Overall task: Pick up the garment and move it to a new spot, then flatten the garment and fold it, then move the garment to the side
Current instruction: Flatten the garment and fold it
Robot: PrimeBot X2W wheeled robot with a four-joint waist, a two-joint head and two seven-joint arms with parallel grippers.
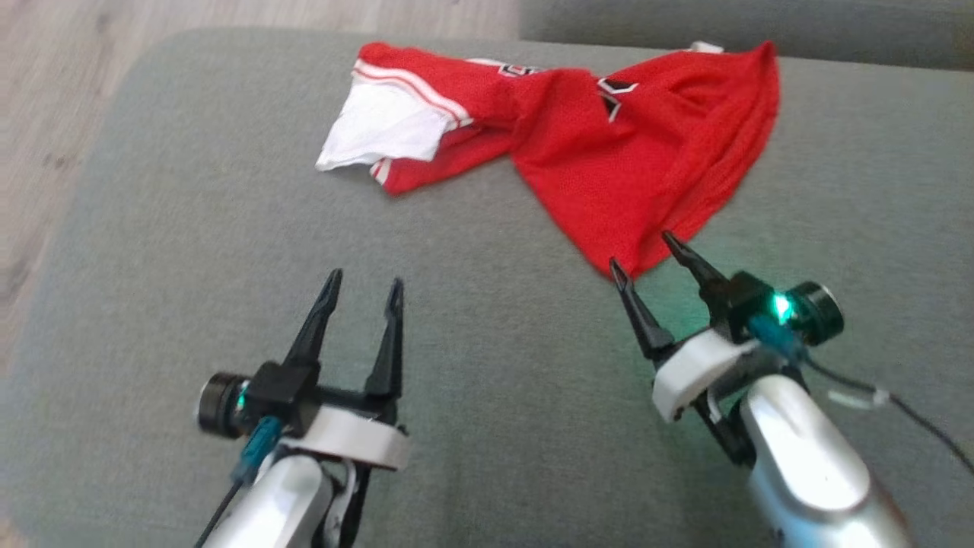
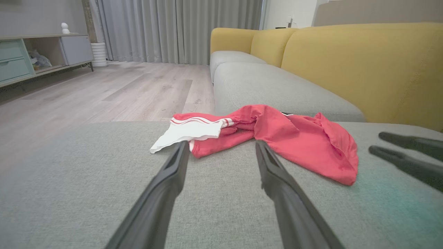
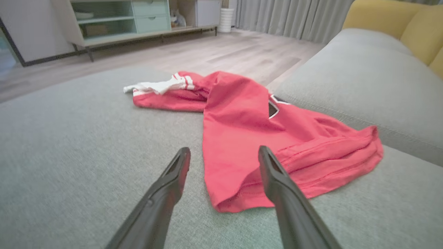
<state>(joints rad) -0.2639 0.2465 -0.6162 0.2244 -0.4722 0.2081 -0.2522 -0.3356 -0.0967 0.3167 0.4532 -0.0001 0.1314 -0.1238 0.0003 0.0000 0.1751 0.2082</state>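
Garment lies crumpled on the grey cushion, by the look of it not yet flattened or folded. Right gripper stands wide open and empty at its near corner; left gripper, likewise open and empty, hangs apart.

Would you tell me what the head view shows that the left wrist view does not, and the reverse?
Head view: pale forearms, a black cable. Left wrist view: yellow backrest, curtains, cabinet. Shared: the red garment on the grey cushion, wooden floor, left tool and right tool, both open.
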